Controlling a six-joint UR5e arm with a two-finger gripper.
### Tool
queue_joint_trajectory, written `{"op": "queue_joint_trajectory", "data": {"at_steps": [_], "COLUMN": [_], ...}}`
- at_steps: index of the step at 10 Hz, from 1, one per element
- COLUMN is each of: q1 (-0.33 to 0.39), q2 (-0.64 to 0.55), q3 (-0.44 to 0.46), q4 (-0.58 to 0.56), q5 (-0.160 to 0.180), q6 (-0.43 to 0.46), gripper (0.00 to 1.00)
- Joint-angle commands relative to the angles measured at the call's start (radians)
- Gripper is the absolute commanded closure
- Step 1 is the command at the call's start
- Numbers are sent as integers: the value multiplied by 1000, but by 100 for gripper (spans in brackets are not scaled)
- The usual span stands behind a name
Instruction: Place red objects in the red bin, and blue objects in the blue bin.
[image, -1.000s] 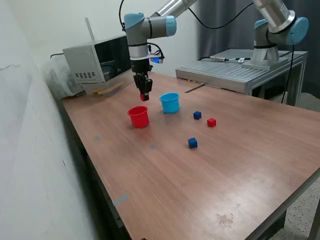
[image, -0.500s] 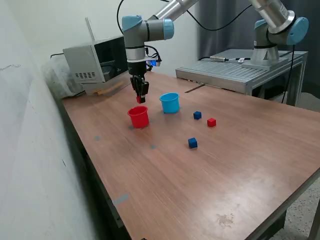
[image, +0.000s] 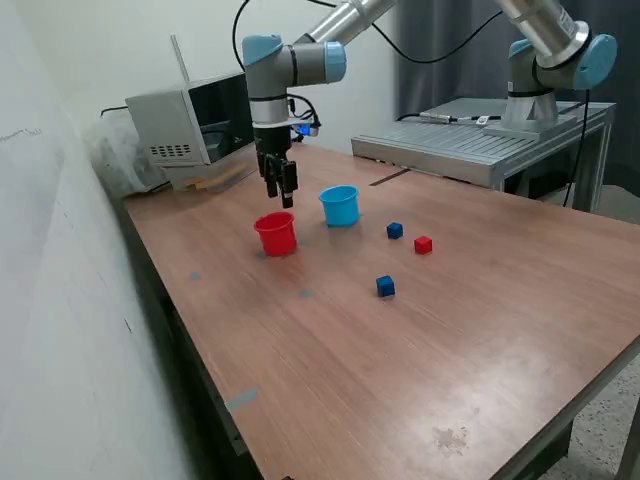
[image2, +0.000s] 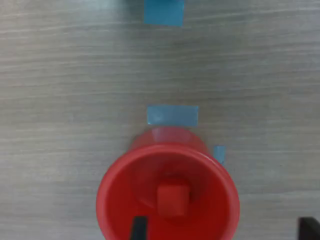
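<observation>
Through the wrist view I saw a red cube (image2: 172, 200) lying inside the red cup (image2: 115, 200), which the exterior view hid. My gripper (image: 285, 196) hung just above that cup's rim, fingers (image2: 138, 228) parted and holding nothing, touching neither cup nor cube.

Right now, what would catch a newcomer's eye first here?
The tool hangs just above the red cup, and the wrist view shows a red cube lying inside it. Beside the light blue cup, two blue cubes and another red cube sit loose on the table.
</observation>
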Motion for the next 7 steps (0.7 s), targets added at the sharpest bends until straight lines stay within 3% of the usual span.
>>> {"op": "queue_joint_trajectory", "data": {"at_steps": [1, 3, 6, 7], "q1": [-2, 27, 152, 203], "q2": [6, -45, -303, -369], "q3": [7, 94, 304, 380], "q4": [-2, 1, -1, -2], "q5": [0, -1, 0, 2], "q6": [2, 2, 35, 84], "gripper": [0, 0, 0, 0]}}
